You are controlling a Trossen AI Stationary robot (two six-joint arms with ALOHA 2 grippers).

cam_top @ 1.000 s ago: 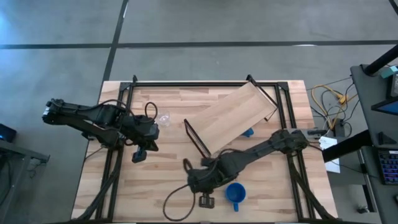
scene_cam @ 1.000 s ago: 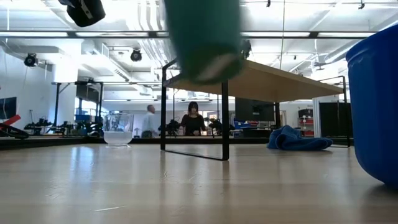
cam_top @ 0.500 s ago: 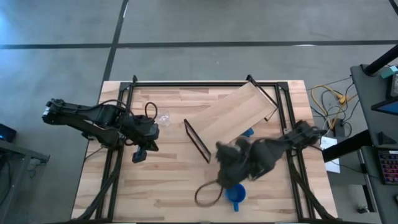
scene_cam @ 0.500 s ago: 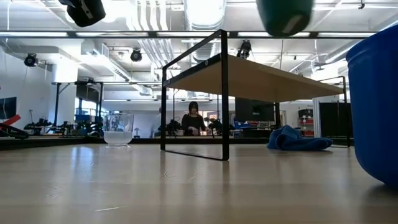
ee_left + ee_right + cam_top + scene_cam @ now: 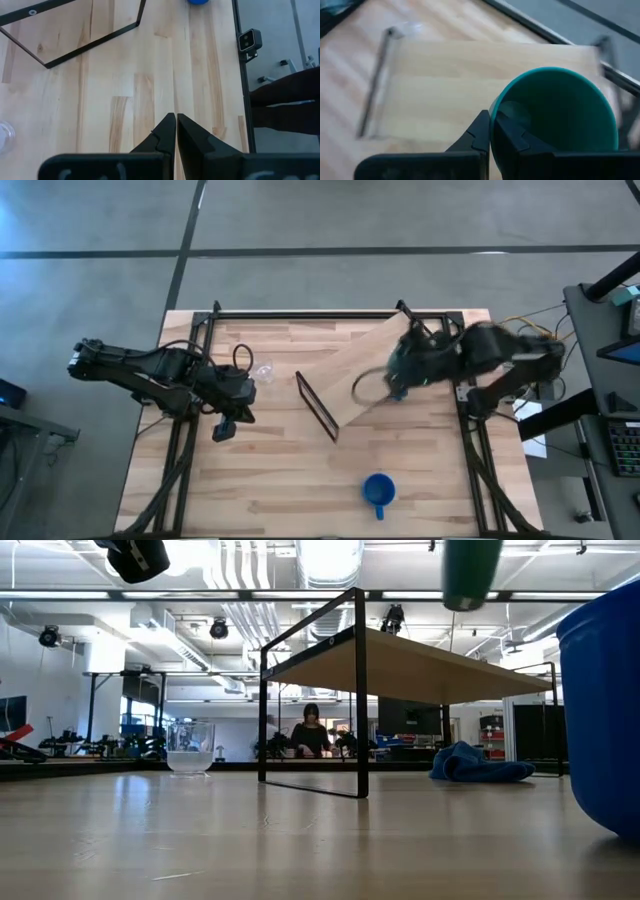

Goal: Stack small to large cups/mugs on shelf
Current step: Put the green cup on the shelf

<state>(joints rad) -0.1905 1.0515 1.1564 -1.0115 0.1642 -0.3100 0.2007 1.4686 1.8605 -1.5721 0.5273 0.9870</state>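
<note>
My right gripper [image 5: 490, 118] is shut on the dark green cup [image 5: 555, 110] and holds it in the air over the light wooden shelf plank [image 5: 375, 360]. In the low view the cup [image 5: 472, 570] shows above the shelf [image 5: 400, 660]. The blue mug [image 5: 378, 492] stands on the table near its near edge. The clear glass cup [image 5: 263, 370] stands on the table left of the shelf. My left gripper [image 5: 176, 120] is shut and empty, above the table's left part [image 5: 222, 430]. My right gripper pinches the green cup's wall at the rim [image 5: 493, 106], one finger inside the cup and one outside. The fingers come from above. The cup hangs below them with its mouth up, lifted clear of the shelf and the table.
A blue cloth [image 5: 480, 762] lies on the table under the shelf's far right part. The shelf's black wire legs [image 5: 318, 405] stand on the tabletop. The table's black frame rails [image 5: 330, 314] run along its edges. A person [image 5: 311, 730] stands in the room beyond the table.
My right gripper has carried the green cup up from the table's near edge, beside the blue mug, toward the far and right edges. It is now over the shelf plank. The cup has stayed in the hold throughout.
</note>
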